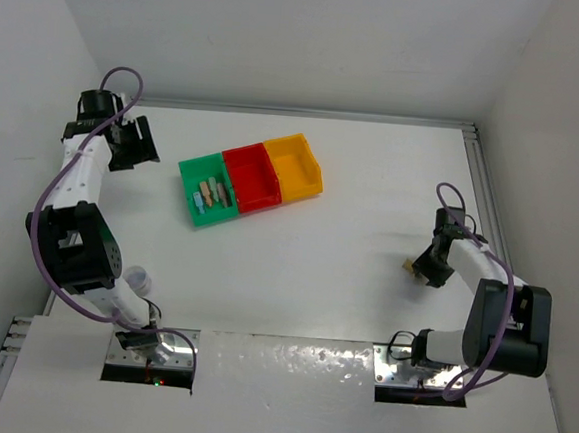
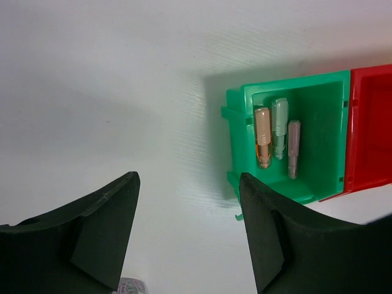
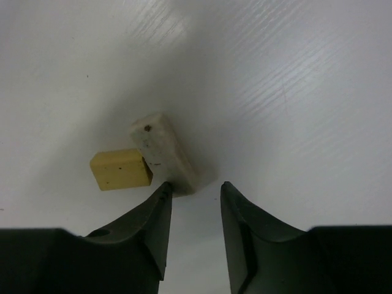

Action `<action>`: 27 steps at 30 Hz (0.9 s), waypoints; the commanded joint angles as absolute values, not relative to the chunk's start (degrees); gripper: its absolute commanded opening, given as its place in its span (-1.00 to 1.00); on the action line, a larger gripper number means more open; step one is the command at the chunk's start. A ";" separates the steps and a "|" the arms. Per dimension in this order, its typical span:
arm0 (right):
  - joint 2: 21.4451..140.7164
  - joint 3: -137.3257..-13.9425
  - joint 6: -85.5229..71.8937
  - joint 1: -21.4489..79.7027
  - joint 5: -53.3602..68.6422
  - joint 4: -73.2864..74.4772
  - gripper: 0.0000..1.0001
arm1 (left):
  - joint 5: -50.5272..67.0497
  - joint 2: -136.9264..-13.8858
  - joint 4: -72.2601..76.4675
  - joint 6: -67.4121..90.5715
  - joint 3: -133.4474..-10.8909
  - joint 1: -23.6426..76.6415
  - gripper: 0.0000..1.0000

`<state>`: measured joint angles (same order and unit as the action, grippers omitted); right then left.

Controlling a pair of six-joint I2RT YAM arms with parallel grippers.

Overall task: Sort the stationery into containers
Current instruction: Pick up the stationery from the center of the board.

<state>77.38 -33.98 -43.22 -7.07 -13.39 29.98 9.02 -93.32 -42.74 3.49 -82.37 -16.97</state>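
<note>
Four short cylindrical sticks point(image 2: 263, 138) lying in glossy green plastic bin point(image 2: 318, 110), joined to red bin point(image 2: 367, 122); left fingers point(image 2: 104, 233) spread wide above smooth white worktop point(image 3: 294, 92); right fingers point(image 3: 150, 226) narrowly parted, angled low behind scuffed white block point(image 3: 164, 153) touching matte yellow block point(image 3: 120, 169)

The green bin point(image 2: 320, 122) is holding a tan stick point(image 2: 263, 138), a pale bluish stick, a pale green stick and a pinkish-grey stick point(image 2: 293, 149); the red bin point(image 1: 252, 179) and yellow-orange bin point(image 1: 293, 169) are showing plain colour. The white table point(image 3: 294, 92) is carrying a yellow block point(image 3: 120, 169) and a dark-speckled white block point(image 3: 164, 153).
</note>
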 commanded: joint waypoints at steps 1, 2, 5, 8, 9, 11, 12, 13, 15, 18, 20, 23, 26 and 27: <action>79.27 -33.58 -43.51 -7.47 -11.87 26.72 -0.22 | 11.25 -91.67 -42.10 4.13 -83.23 -17.49 0.27; 79.45 -33.05 -43.33 -7.47 -11.52 26.11 -0.16 | 11.42 -91.84 -42.10 4.30 -83.15 -17.58 0.27; 80.68 -32.61 -42.72 -7.56 -11.51 24.88 -0.04 | 11.42 -91.85 -42.10 4.13 -83.14 -17.75 0.27; 82.52 -34.00 -40.70 -7.21 -11.51 24.08 -0.05 | 11.34 -91.85 -42.10 4.04 -83.15 -18.28 0.27; 82.79 -34.45 -39.74 -7.03 -11.69 24.17 -0.06 | 11.25 -91.76 -42.19 4.13 -83.32 -18.46 0.27; 83.23 -35.24 -39.11 -6.77 -12.74 24.34 -0.12 | 11.25 -91.67 -42.19 4.04 -83.41 -18.98 0.27; 83.23 -35.33 -38.85 -6.77 -12.92 24.08 -0.17 | 11.25 -91.84 -42.19 3.96 -83.50 -19.07 0.27; 83.23 -35.42 -38.59 -6.77 -13.44 23.91 -0.23 | 11.25 -91.76 -42.19 3.96 -83.41 -19.25 0.27; 83.41 -35.95 -37.97 -6.85 -13.62 23.82 -0.58 | 11.42 -91.67 -42.19 3.96 -83.41 -19.60 0.27; 83.41 -36.38 -37.79 -6.77 -14.06 24.70 -1.00 | 11.60 -91.67 -42.36 4.04 -83.58 -19.95 0.27; 82.01 -37.17 -37.01 -6.07 -16.07 25.92 -1.00 | 11.60 -91.67 -42.45 3.87 -83.67 -20.48 0.27; 78.58 -41.91 -30.10 -1.77 -21.42 28.55 -1.00 | 11.34 -91.67 -42.45 3.25 -83.85 -21.44 0.27; 76.55 -49.27 -21.48 6.04 -22.07 27.52 -1.00 | 11.16 -92.37 -42.54 3.16 -83.58 -22.59 0.27; 76.81 -51.83 -14.40 8.15 -18.06 25.42 -1.00 | 11.25 -92.63 -42.63 3.25 -83.41 -23.02 0.27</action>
<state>79.79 -42.98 -28.27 2.48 -18.55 29.89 10.70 -93.32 -42.96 3.46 -82.37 -21.47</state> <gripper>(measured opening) 0.091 0.639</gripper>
